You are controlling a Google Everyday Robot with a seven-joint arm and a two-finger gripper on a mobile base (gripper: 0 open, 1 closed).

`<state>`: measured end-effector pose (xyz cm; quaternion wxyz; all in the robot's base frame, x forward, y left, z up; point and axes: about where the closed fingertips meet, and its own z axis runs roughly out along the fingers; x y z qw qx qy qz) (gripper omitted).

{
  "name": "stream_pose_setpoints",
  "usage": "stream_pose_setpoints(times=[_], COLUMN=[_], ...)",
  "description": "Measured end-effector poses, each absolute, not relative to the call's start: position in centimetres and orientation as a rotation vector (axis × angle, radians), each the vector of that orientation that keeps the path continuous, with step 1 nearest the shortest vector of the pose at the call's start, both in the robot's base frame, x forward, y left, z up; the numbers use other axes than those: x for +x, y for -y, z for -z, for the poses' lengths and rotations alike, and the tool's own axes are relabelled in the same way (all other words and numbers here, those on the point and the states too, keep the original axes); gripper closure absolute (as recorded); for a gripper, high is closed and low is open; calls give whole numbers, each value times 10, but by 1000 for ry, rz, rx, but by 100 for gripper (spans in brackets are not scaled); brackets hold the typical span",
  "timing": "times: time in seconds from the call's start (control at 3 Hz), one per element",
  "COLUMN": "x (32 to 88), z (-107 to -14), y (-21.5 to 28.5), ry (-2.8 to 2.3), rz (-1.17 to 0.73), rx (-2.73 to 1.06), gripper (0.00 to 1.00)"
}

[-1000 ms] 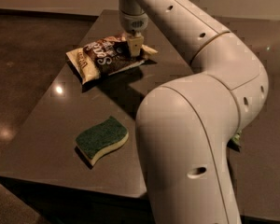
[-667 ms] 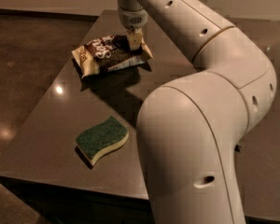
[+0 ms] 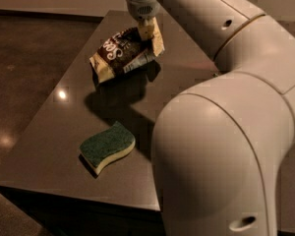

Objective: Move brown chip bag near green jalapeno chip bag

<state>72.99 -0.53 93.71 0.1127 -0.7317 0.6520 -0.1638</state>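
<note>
The brown chip bag (image 3: 122, 53), dark brown with white lettering and cream-yellow ends, hangs tilted above the far part of the grey table (image 3: 54, 132), casting a shadow below it. My gripper (image 3: 146, 31) is shut on the bag's right end and holds it lifted off the surface. The green jalapeno chip bag is hidden or out of view, likely behind my arm.
A wavy sponge (image 3: 106, 147) with a dark green top and yellow base lies near the table's front edge. My large white arm (image 3: 226, 132) fills the right side and hides that part of the table. Dark floor surrounds the table.
The gripper has lifted the brown chip bag off the table; the bag now hangs higher with its shadow separated below. The sponge has not moved.
</note>
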Motion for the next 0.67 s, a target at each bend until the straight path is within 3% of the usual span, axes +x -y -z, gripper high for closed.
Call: stream_pose_setpoints(times=[0.67], x=[689], z=[-955], y=[56], ry=[-2041], rz=[462], rx=[-2075], gripper=[100])
